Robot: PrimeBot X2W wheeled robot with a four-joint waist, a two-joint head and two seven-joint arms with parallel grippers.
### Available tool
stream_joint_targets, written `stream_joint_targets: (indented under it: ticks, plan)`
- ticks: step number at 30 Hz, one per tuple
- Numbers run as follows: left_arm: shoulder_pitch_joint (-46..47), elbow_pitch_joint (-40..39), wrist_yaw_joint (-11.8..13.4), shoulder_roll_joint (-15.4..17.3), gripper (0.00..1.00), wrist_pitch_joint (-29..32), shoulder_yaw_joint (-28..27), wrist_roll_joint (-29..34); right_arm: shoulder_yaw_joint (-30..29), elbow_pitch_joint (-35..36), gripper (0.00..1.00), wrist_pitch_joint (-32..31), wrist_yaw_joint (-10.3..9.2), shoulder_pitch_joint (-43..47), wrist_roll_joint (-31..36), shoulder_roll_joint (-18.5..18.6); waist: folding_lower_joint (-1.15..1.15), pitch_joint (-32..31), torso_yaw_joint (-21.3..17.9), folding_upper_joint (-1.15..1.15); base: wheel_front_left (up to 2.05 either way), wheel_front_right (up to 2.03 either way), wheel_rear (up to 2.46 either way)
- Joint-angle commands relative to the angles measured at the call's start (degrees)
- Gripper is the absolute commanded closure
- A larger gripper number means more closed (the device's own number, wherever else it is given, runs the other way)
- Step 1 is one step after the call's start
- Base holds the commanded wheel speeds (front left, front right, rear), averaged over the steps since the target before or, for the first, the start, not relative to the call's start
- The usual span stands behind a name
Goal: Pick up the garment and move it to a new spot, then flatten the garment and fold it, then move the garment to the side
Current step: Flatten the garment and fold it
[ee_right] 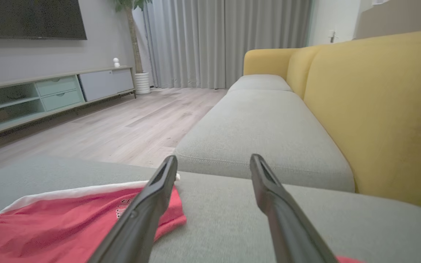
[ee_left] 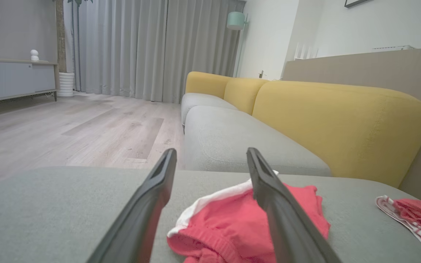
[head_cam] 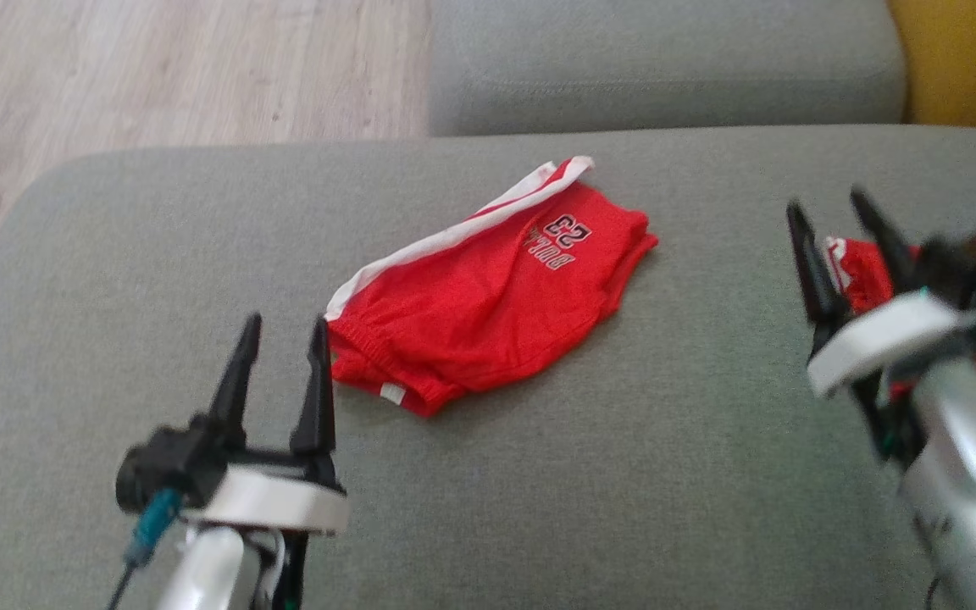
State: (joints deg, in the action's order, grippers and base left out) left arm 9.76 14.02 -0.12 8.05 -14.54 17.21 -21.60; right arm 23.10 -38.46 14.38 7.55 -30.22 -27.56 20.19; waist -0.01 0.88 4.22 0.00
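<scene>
The garment (head_cam: 488,288), red shorts with a white side stripe and a "23" print, lies folded flat in the middle of the grey sofa cushion (head_cam: 623,474). My left gripper (head_cam: 286,322) hovers open just left of its waistband end, nothing between the fingers. The left wrist view has the garment (ee_left: 232,219) low between and behind the open left gripper (ee_left: 210,151). Over at the right my right gripper (head_cam: 827,202) is open and empty, apart from the garment. From the right wrist, the garment (ee_right: 68,219) lies at lower left, beside the right gripper (ee_right: 214,159).
A second red cloth with white-striped trim (head_cam: 865,271) lies under my right arm, also visible as the striped cloth (ee_left: 418,215). Another grey cushion (head_cam: 666,59) sits beyond, the yellow backrest (ee_left: 342,124) to the right, and wooden floor (head_cam: 158,68) past the cushion's far left edge.
</scene>
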Motion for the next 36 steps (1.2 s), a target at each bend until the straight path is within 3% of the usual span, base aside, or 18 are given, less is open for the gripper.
stream_joint_targets:
  ticks: [1,9,18,26,31,36]
  plan:
    - [0.5,-2.3,-0.5,0.0,0.00,-0.5,-2.8,1.1,-2.1,3.4,0.00,0.6,-0.06,1.9,2.1,-1.8,0.01,-1.3,-1.0,0.00,0.00,0.00,0.00]
    - [-5.9,-2.9,-2.5,-3.2,0.00,-0.5,-6.3,5.0,-12.6,11.2,0.00,0.6,-0.06,16.4,12.1,-11.4,0.01,-2.2,-1.8,0.00,0.00,0.00,0.00]
    - [-5.5,-2.2,-4.7,-4.7,0.00,-0.5,-7.7,6.9,-14.7,13.1,0.00,-1.4,-0.06,18.3,15.4,-13.7,0.01,-1.0,0.2,0.00,0.00,0.00,0.00]
    - [-2.2,-1.5,-5.9,-5.1,0.00,-0.5,-6.0,7.3,-16.4,10.4,0.00,-7.4,-0.06,11.3,9.7,-15.2,0.01,5.5,5.3,0.00,0.00,0.00,0.00]
    - [-0.2,-1.1,-6.2,-5.1,0.00,-0.5,-4.4,6.2,-18.6,5.5,0.00,-11.5,-0.06,6.1,4.5,-16.2,0.01,8.8,8.8,0.00,0.00,0.00,0.00]
    - [1.6,-0.3,-6.1,-5.2,0.00,-0.5,-2.3,5.1,-24.5,-3.4,0.00,-16.3,-0.06,-0.9,-2.5,-17.0,0.01,11.7,13.0,0.00,0.00,0.00,0.00]
